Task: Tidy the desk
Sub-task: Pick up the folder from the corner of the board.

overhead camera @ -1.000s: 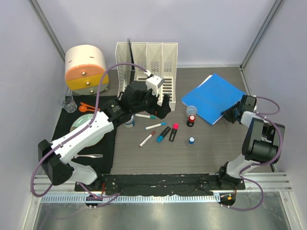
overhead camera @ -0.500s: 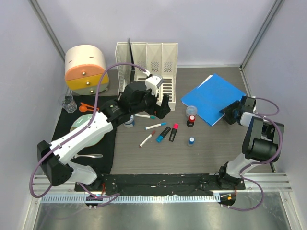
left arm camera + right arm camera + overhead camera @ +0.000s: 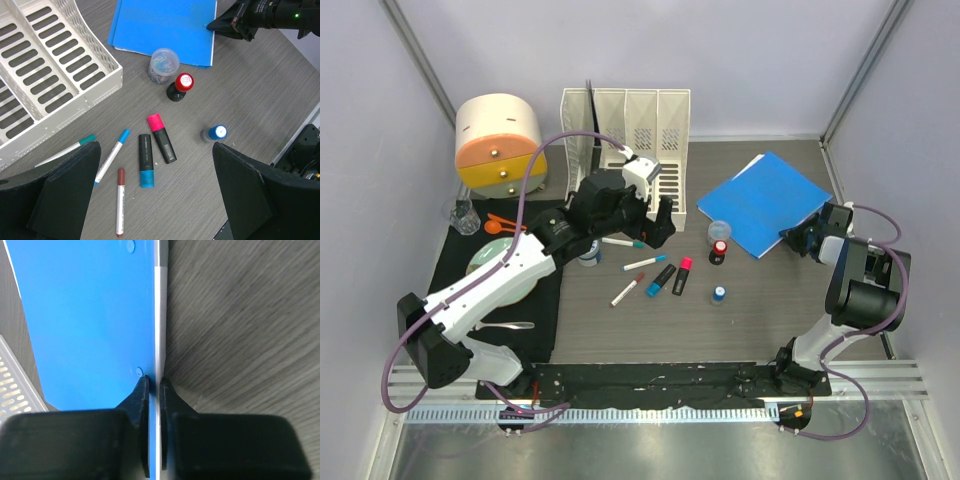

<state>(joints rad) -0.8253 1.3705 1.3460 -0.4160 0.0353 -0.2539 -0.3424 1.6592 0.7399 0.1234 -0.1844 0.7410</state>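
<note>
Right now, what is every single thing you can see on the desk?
desk: one, dark grey-brown, under everything
mat: one, black, left side
plate: one, pale green, on the mat
spoon: one, orange, mat's far edge
metal utensil: one, silver, on the mat
glass: one, clear, far left
drawer box: one, cream, orange and yellow, far-left corner
file rack: one, white, far middle
folder: one, blue, right side
clip tub: one, clear, beside the folder
stamp: one, red-topped, by the tub
small bottle: one, blue-capped, middle
highlighters: two, pink and blue, middle
pens: three, teal, blue, red, middle
left gripper: open, above the pens
right gripper: shut on the folder's edge
</note>
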